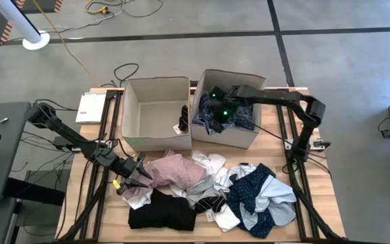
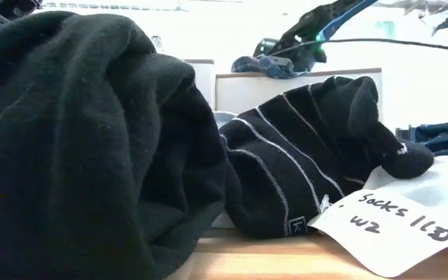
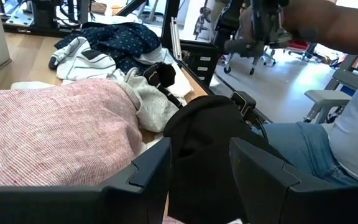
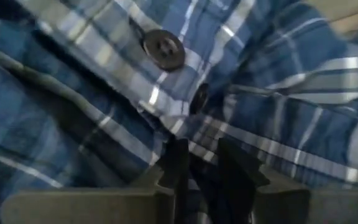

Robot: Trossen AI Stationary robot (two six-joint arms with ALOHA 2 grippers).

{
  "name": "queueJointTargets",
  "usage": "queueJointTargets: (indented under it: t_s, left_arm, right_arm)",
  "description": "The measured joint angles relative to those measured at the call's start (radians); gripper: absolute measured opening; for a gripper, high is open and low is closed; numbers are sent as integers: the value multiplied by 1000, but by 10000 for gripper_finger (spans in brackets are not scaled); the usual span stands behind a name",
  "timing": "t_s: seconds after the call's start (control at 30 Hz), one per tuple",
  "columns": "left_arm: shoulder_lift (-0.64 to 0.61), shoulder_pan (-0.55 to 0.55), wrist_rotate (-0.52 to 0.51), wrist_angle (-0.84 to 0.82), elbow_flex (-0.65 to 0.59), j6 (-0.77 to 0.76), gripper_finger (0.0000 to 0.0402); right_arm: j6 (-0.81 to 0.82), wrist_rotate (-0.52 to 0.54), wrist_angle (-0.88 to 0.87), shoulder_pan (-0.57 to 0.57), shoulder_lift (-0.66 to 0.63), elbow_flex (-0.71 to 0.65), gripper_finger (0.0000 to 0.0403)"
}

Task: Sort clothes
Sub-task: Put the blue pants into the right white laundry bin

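The clothes lie in a heap on the table's near half: a pink garment (image 1: 175, 169), a black one (image 1: 161, 211), white ones (image 1: 212, 163), a navy dotted one (image 1: 256, 186) and a light blue one (image 1: 279, 207). My left gripper (image 1: 141, 177) is open at the pink garment's left edge. In the left wrist view a raised fold of the black garment (image 3: 201, 143) shows between its fingers. My right gripper (image 1: 219, 112) reaches into the right beige box (image 1: 239, 139) and is part open at the blue plaid garment (image 1: 212, 122). My left gripper stands open, with the black garment's fold (image 3: 197, 180) showing in the gap between its fingers; I cannot tell whether they touch it. My right gripper has its two fingers apart at the plaid garment near its button placket (image 4: 197, 146), from above. In the low view part of the garment (image 2: 267, 66) bulges above the box rim, below the gripper.
The left beige box (image 1: 156, 81) holds a small dark item (image 1: 181, 118). Black striped socks (image 2: 302, 171) with a white paper tag (image 2: 395, 225) lie near the table's front edge. A person's leg in jeans (image 3: 303, 149) is close to the table's near edge.
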Motion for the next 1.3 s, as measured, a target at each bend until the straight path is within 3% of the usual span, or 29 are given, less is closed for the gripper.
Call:
queueJointTargets:
  t_s: [0.1, 0.43, 0.6, 0.7, 0.83, 1.3]
  left_arm:
    - [0, 0, 0, 0, 0, -2, 158]
    - [0, 0, 0, -1, 0, 5, 158]
    - [0, 0, 0, -1, 0, 6, 158]
    - [0, 0, 0, 0, 0, 4, 158]
    - [0, 0, 0, 2, 0, 2, 158]
    - [0, 0, 0, 8, 0, -27, 158]
  right_arm:
    - [5, -148, 20, -21, 8, -4, 99]
    - [56, -319, 99, -75, -112, -7, 99]
    - [93, -207, 84, -101, -154, -6, 99]
    - [88, -196, 78, -91, -139, -6, 99]
    - [53, -180, 73, -60, -73, -5, 99]
    - [88, 70, 34, -98, 189, -1, 72]
